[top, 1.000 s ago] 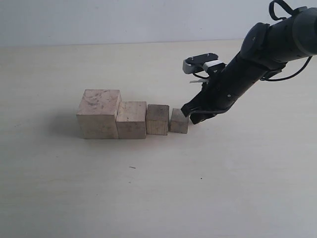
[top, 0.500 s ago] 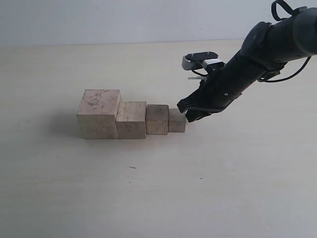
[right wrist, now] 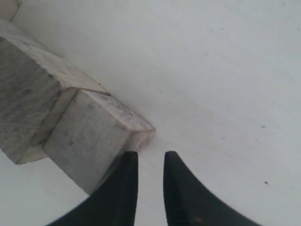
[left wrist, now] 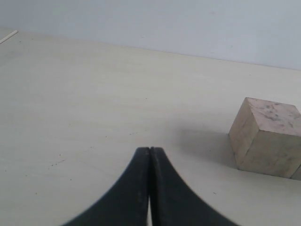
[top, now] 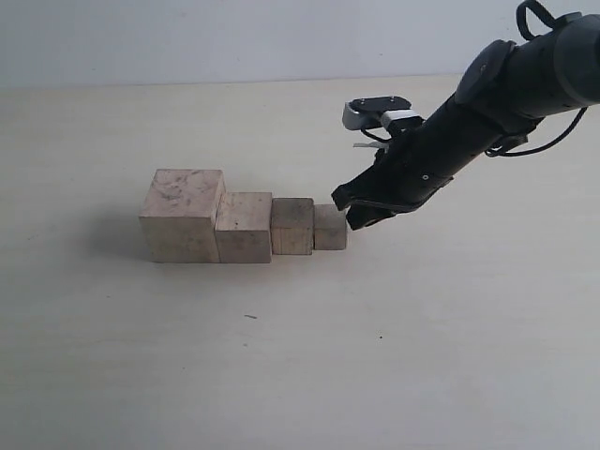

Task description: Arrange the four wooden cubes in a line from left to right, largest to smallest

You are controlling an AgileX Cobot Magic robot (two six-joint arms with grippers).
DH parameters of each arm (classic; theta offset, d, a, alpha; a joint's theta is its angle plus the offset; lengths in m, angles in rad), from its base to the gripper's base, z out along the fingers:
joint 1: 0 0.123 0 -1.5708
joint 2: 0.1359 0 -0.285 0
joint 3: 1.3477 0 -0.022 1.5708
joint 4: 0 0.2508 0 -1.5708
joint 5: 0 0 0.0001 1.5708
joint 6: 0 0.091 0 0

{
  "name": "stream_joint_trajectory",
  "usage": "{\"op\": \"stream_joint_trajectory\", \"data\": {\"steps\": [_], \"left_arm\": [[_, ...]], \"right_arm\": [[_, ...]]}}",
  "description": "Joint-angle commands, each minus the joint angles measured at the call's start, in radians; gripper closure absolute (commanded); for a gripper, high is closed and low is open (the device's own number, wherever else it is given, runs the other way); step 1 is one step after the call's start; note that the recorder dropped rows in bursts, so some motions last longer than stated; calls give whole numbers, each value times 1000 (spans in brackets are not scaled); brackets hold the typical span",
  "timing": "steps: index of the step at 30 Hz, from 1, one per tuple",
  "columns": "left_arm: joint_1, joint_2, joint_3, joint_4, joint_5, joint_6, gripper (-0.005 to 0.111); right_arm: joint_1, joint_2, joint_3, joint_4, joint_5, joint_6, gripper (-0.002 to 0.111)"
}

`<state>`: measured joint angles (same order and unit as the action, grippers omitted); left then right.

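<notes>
The four wooden cubes stand in a touching row on the table, shrinking from left to right: the largest [top: 181, 214], the second [top: 244, 226], the third [top: 292, 225] and the smallest [top: 329, 226]. My right gripper [top: 352, 215] is down at the row's right end, against the smallest cube's right side. In the right wrist view its jaws [right wrist: 150, 157] stand slightly apart with nothing between them, and one finger [right wrist: 126, 174] rests against the smallest cube [right wrist: 94, 141]. My left gripper [left wrist: 150, 149] is shut and empty, well away from the largest cube [left wrist: 268, 136].
The pale table [top: 300, 356] spreads wide in front of and behind the row. A light wall [top: 234, 37] rises behind its far edge. The right arm [top: 487, 103] reaches in from the upper right.
My right gripper has moved left, pushing the smallest cube against the third. The whole row has slid slightly left.
</notes>
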<state>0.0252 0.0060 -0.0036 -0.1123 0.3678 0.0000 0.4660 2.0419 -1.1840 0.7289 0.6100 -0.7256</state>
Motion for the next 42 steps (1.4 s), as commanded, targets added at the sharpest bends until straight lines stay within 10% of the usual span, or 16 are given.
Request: {"op": "stream_joint_trajectory", "data": {"steps": [1, 27, 34, 42], "left_arm": [[-6, -6, 4, 1, -8, 0, 107], [-6, -6, 4, 1, -8, 0, 107], [-6, -6, 4, 1, -8, 0, 107], [-6, -6, 4, 1, -8, 0, 107]], "right_arm": [[-1, 1, -1, 14, 2, -14, 88], [-1, 37, -1, 80, -8, -5, 88], [-1, -110, -1, -150, -2, 136, 88], [-1, -299, -1, -130, 0, 260, 108]]}}
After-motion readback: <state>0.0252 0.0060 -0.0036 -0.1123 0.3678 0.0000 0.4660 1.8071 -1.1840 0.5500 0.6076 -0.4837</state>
